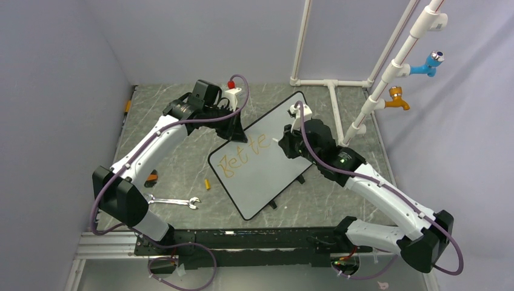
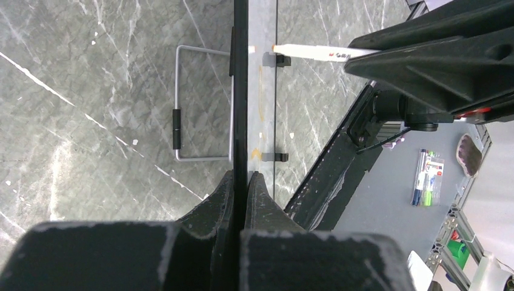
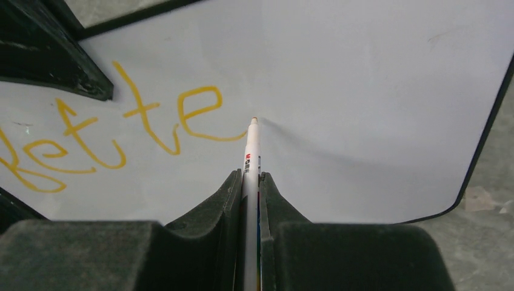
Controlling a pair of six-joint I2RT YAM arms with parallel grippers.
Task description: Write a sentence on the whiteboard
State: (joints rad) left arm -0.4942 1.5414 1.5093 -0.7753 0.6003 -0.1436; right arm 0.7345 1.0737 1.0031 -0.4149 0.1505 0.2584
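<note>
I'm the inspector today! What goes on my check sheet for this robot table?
Surface: grey marbled table.
Job's things: whiteboard lies slanted across the middle; orange lettering reads "Bette", not a full sentence yet.
Clutter: wrench and small yellow cap lie left of the board.
Hands: left hand shut on the whiteboard's edge; right hand shut on a white marker, its tip just past the last "e".
Cables: purple cables run along both arms.
Surroundings: white pipes with a blue tap and an orange tap; plain grey walls.
</note>
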